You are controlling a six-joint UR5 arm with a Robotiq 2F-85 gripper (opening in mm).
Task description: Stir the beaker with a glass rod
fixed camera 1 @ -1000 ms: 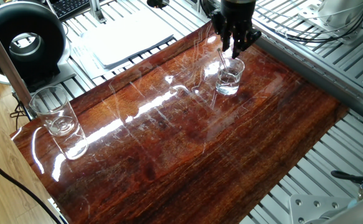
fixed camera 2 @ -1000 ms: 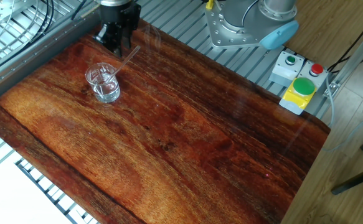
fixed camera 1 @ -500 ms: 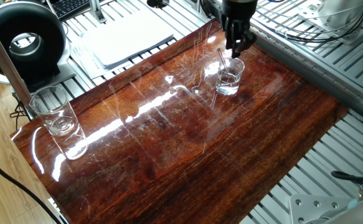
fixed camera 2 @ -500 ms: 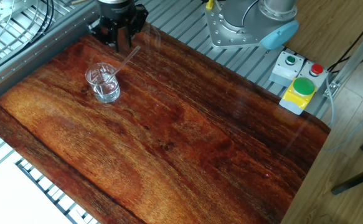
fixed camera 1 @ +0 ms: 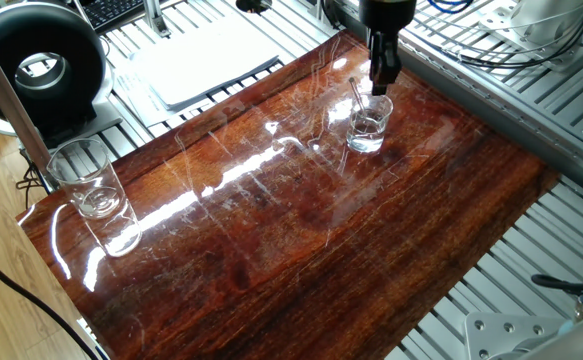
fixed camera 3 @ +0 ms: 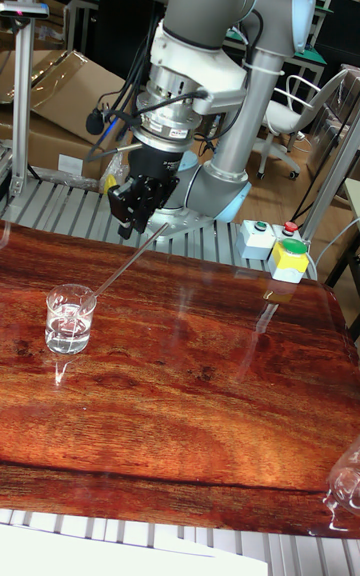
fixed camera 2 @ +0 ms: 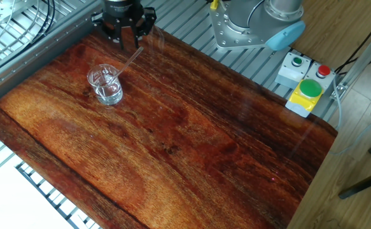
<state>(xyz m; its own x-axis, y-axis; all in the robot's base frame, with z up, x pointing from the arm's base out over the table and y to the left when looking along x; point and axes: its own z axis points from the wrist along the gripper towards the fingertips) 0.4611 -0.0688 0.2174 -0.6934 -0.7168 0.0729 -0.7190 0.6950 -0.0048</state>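
Observation:
The small clear beaker stands near the far edge of the wooden board with a little clear liquid in it. Inside it leans the glass rod, its lower end in the liquid and its upper end slanting out over the rim towards the arm. My gripper hangs just behind and above the beaker. It is open, with nothing between its fingers. The rod's top end lies beside the fingers, apart from them.
A taller glass tumbler stands at the opposite corner of the board. The arm's base and a button box sit past the board's edge. A black round device and a white sheet lie beyond another edge.
The gripper has turned about its vertical axis and risen slightly. The rod and the beaker have stayed where they were.

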